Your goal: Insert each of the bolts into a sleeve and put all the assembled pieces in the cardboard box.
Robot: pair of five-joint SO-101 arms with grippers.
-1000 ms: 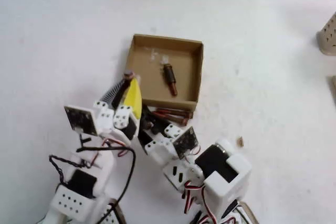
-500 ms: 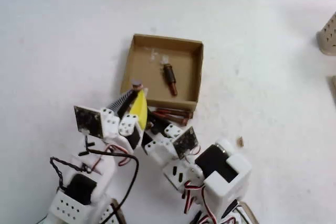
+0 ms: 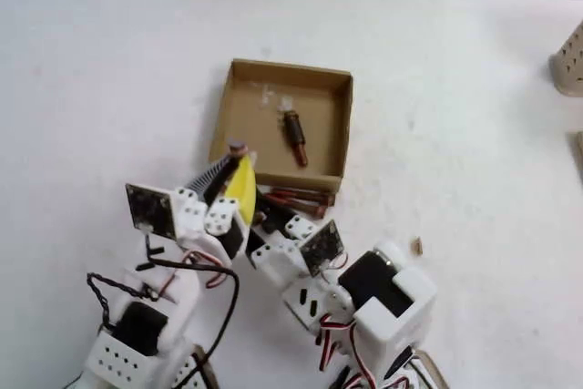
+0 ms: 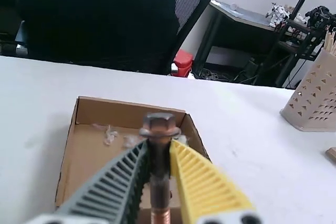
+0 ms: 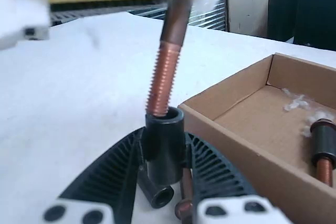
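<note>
1. The cardboard box [image 3: 239, 107] stands open-topped near the middle of the surface [image 3: 455, 97], just beyond both of my arms.
2. Inside it lies one assembled piece [image 3: 293, 137], a bolt seated in a dark sleeve, flat on the floor of the box and toward the middle. A few white scraps [image 4: 109, 132] lie near the far wall.
3. My left tool [image 4: 157, 146] is clamped on a bolt [image 4: 159, 124], one grey finger and one yellow finger on either side of the shank, just under the hex head. The bolt hangs upright beside the box's near corner.
4. My right tool [image 5: 165, 150] grips a black sleeve [image 5: 164, 121] upright between its dark ribbed fingers, just outside the box wall. The bolt's threaded tip sits in the sleeve's mouth.
5. On the surface under the right tool lies a loose sleeve [image 5: 156, 195] on its side, and loose bolts [image 3: 296, 196] rest against the outside of the box's near wall.
6. The surface is white. A small tan piece [image 3: 417, 245] lies well apart from the box, beside my right arm, and a perforated holder [image 4: 312, 98] stands on the right side.
7. Behind the surface there is a black chair [image 4: 105, 19], a red object [image 4: 182, 61] on the floor, and a desk [image 4: 247, 17] with clutter.
</note>
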